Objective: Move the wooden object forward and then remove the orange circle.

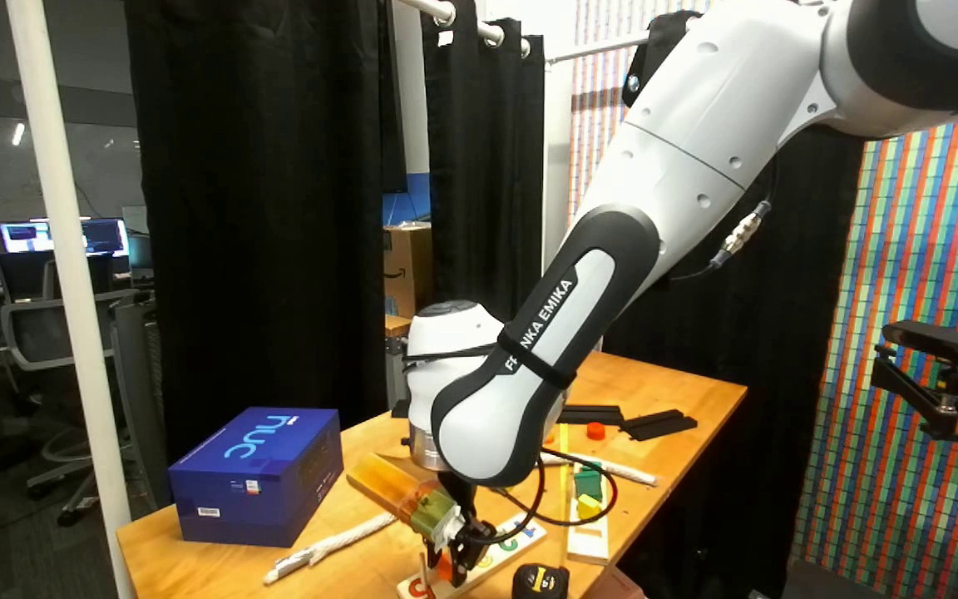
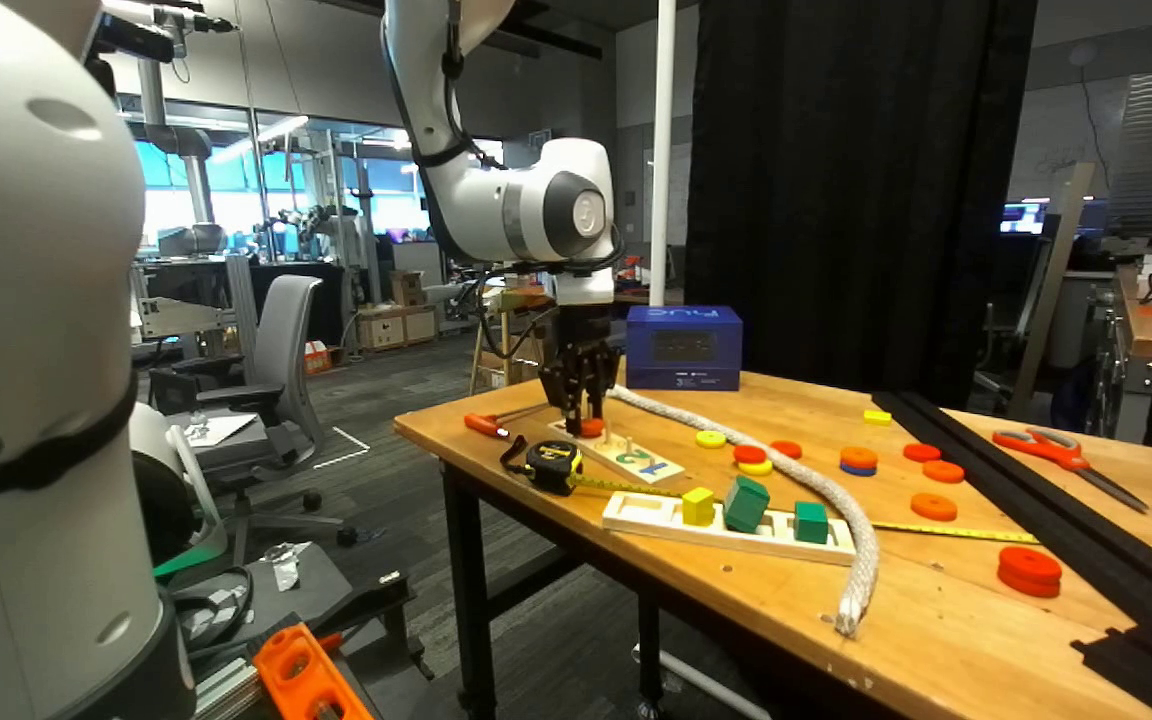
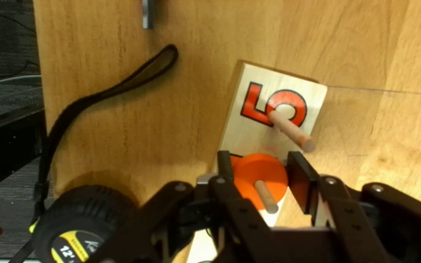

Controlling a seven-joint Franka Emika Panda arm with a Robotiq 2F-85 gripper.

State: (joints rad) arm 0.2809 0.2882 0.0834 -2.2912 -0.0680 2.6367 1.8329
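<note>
Gripper [image 3: 260,166], wrist view: fingers [image 3: 225,164] drawn in against the left and right sides of an orange ring [image 3: 249,173]; I log it as clamped on that ring. Wooden peg [image 3: 267,197]: rises through the ring's middle. Wooden board [image 3: 249,137]: lies beneath, its red 5 [image 3: 273,102] just beyond the fingers, a second peg [image 3: 291,128] standing at that numeral. Tape measure [image 3: 82,215]: near left, its black strap [image 3: 95,97] looping toward the far side.

Table [image 1: 221,566], in an exterior view: I have the gripper low over its near part. Wooden board: below, slanting from near left to far right, red 5 at the near end. Blue box [image 1: 254,482]: left, well apart from the board. Tape measure: just right of the board.

Tray [image 2: 736,539], in an exterior view: pale wood, along the near edge of the table, holding a yellow block [image 2: 698,506] and two green blocks [image 2: 746,503]. White rope [image 2: 836,491]: curves from near the blue box past the tray's right end. Loose rings [image 2: 934,507], red, orange and yellow: right of the board. Scissors [image 2: 1066,456]: far right. Gripper: pointing down over the board's far left end, blue box beyond.
</note>
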